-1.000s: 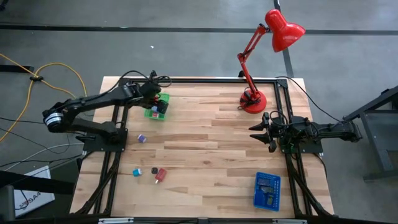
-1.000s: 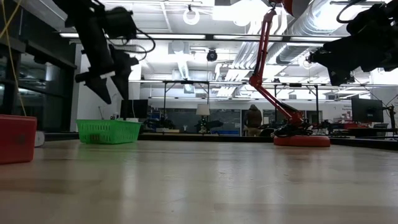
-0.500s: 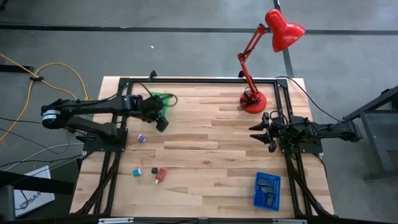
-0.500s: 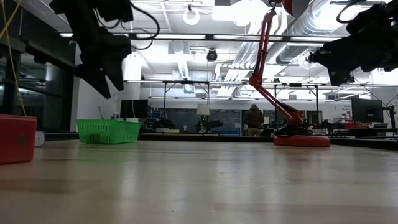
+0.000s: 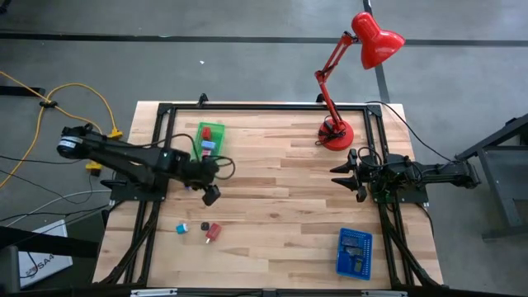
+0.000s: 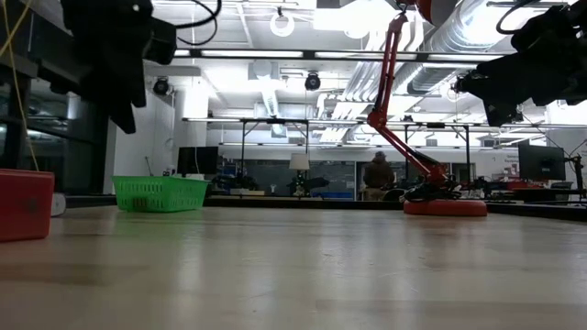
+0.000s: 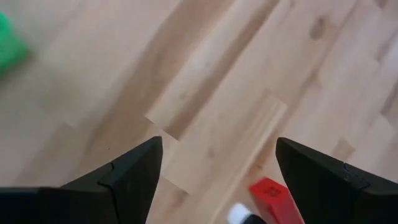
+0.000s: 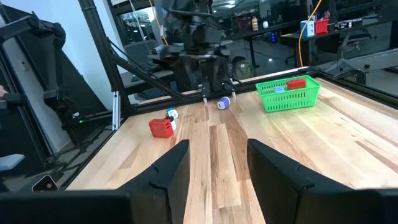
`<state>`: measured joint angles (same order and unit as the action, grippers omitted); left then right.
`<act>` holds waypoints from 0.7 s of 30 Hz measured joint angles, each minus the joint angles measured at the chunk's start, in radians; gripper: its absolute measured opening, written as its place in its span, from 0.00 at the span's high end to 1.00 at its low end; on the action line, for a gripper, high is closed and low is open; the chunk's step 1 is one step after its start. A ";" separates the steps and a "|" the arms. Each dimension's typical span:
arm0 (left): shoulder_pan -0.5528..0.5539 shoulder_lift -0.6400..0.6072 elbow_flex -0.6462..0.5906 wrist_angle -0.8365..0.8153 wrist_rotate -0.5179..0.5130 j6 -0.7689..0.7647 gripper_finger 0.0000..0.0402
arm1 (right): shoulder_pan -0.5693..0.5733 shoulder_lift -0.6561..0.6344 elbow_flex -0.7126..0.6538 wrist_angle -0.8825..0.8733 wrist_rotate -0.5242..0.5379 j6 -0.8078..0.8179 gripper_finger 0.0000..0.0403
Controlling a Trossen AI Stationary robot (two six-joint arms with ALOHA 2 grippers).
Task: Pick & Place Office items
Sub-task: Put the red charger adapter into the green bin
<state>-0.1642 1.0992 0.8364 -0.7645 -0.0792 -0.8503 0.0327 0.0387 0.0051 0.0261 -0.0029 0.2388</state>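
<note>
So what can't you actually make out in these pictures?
- Blue tray, high view: its contents are too small to name.
- Lilac piece, right wrist view: the left gripper covers it in the high view.
- Green tray, low view: its wall hides what lies inside.
- Red block, left wrist view: cut off by the picture's edge.

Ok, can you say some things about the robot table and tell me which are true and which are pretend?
1. The green tray has small pieces inside. True.
2. The left gripper is holding a red block. False: it is open and empty, above bare wood.
3. The red lamp lies flat on the table. False: it stands upright on its round base.
4. The blue tray is on the right gripper's side of the table. True.
5. A red block sits on the wood. True.
</note>
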 joint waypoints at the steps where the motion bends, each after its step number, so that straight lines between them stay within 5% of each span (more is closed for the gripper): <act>1: -0.018 0.000 0.000 0.004 0.000 -0.024 0.24 | 0.000 0.000 0.000 0.000 0.000 0.000 0.64; 21: -0.242 0.136 0.106 0.006 0.243 -0.515 0.24 | 0.000 0.000 0.000 0.000 0.000 0.000 0.64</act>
<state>-0.4058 1.2350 0.9422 -0.7588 0.1641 -1.3655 0.0329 0.0387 0.0051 0.0261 -0.0029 0.2389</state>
